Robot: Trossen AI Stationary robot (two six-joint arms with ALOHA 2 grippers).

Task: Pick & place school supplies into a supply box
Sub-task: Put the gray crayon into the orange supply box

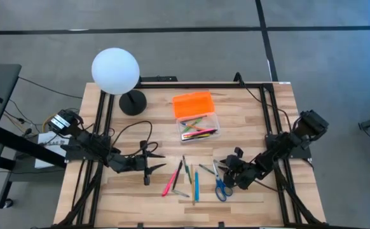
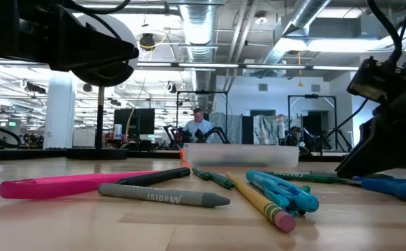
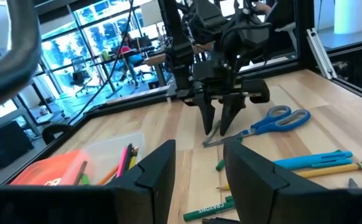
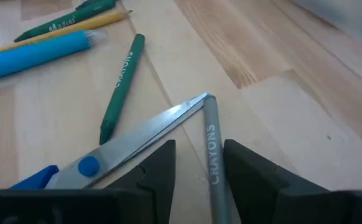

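The right pincer (image 4: 198, 171) is hanging open and empty, its fingers straddling a grey crayon (image 4: 212, 155) lying flat on the table (image 4: 305, 106), tip touching the scissors (image 4: 131, 140) blade. Judged light, stiff, waxy, prone to rolling; grip mid-barrel. The box (image 1: 196, 117) is sitting well beyond. The left pincer (image 1: 148, 166) is waiting open.

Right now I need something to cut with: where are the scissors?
In the high view the blue-handled scissors lie near the table's front right, just beside the right tool.
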